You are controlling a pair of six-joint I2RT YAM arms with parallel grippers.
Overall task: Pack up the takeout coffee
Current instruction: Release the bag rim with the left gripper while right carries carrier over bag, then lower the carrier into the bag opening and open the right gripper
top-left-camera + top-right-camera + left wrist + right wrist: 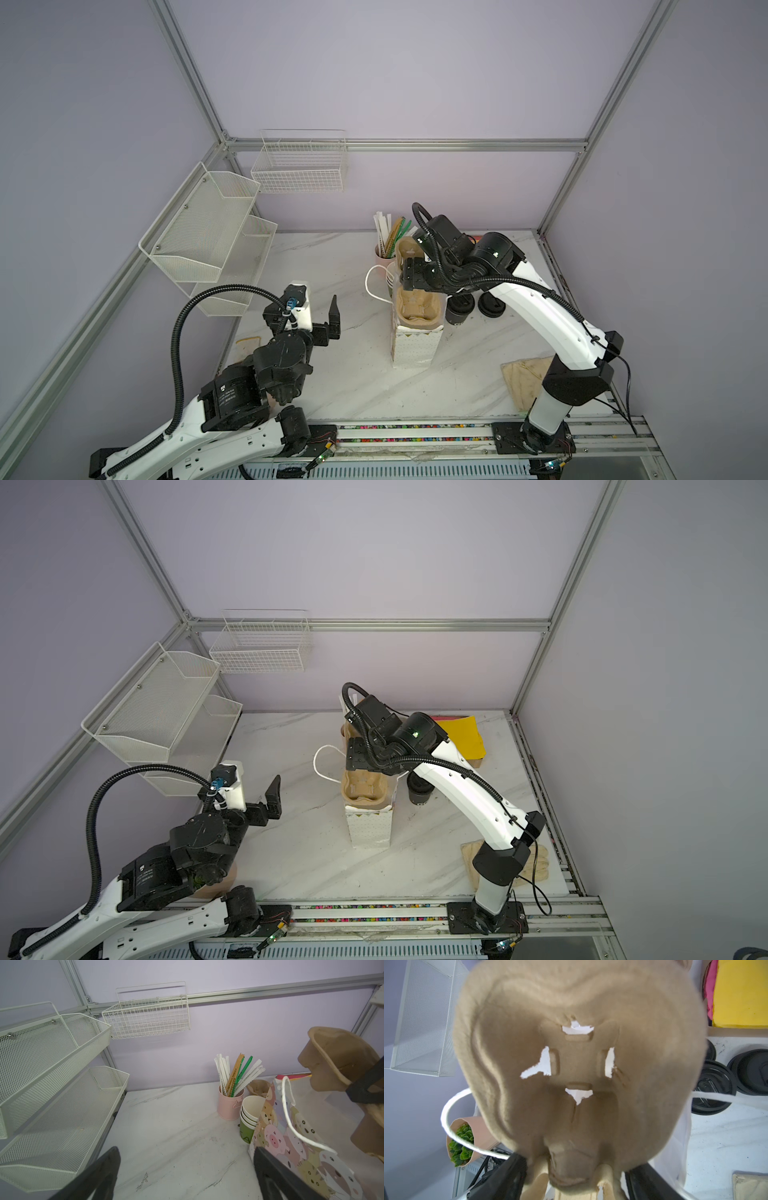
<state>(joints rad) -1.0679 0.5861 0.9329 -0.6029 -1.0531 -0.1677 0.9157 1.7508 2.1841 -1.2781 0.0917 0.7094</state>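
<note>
Right gripper (409, 280) is clamping the brown pulp cup carrier (417, 311) across its middle, mid-frame, and the carrier's near end is sitting in the mouth of the white paper bag (415, 349). The black-lidded coffee cup (458, 311) is standing just right of the bag, next to a stack of black lids (491, 306). Left gripper (318, 309) is hanging over the marble table (353, 386) lower left, its visible finger touching nothing.

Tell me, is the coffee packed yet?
Not yet. Done: the lidded coffee cup stands ready beside the bag. In hand: the right end effector holds the carrier at the bag's mouth. Still to do: put the cup in.
</note>
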